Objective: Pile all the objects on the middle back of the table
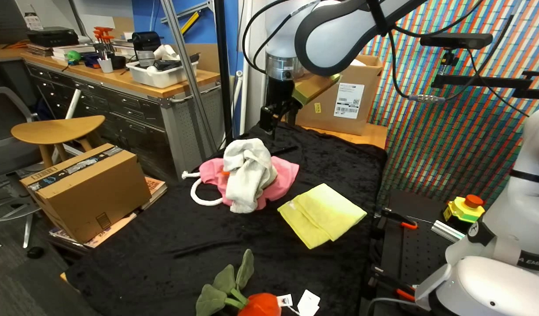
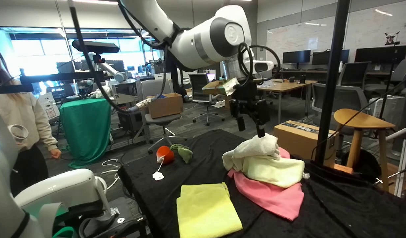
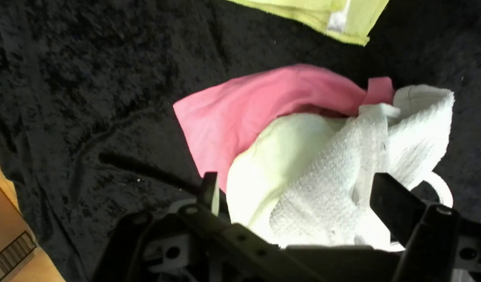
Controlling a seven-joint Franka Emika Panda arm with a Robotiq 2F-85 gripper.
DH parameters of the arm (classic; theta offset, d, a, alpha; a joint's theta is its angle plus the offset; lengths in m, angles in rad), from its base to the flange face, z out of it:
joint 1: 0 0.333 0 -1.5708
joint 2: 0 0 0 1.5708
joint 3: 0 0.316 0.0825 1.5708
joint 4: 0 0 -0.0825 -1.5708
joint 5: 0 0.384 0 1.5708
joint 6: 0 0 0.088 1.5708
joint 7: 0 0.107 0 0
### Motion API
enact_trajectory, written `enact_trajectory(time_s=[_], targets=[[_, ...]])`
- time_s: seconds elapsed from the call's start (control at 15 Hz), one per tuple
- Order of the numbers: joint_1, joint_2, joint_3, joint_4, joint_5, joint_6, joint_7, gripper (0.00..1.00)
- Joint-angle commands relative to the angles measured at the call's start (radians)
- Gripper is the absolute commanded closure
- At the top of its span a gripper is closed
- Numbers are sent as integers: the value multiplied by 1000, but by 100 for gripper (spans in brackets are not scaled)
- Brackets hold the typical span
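Most of the white rope loop (image 1: 204, 202) is buried; from here I get only a curve and a stubby end poking out past the pink cloth (image 2: 272, 198). A scrap of orange (image 1: 225, 173) peeps out beside the white cloth (image 2: 256, 148) on top, and I couldn't say what it belongs to. A cream cloth (image 2: 272, 170) sits between those two, half covered. The red-and-green plush toy (image 2: 165, 154) is cut off along the bottom in an exterior view, and the top edge of the wrist view takes away most of the folded yellow cloth (image 1: 324, 215). The pincer (image 3: 295, 192) is dark and hard to pick out in an exterior view, but in the wrist view its fingers (image 3: 389, 207) plainly stand wide apart.

It hangs over the heap (image 1: 249, 175) on the black-draped counter (image 1: 164, 245), the cream and white cloths lying below the gap, the pink off to one side. One fingertip overlaps the white cloth in an exterior view; whether they touch I can't tell. The yellow cloth lies near the heap but apart from it, and the toy is well away from the pincer.
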Motion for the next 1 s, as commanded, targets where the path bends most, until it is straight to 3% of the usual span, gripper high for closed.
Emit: enact_trajectory(time_s=[0.0,0.4,0.93], targets=[[-22,-101,31,-121,79,9,-57,0],[-30,-154,45,-239,129,56,-87,0],[-83,-141,36,-432,53,243,-124,0]])
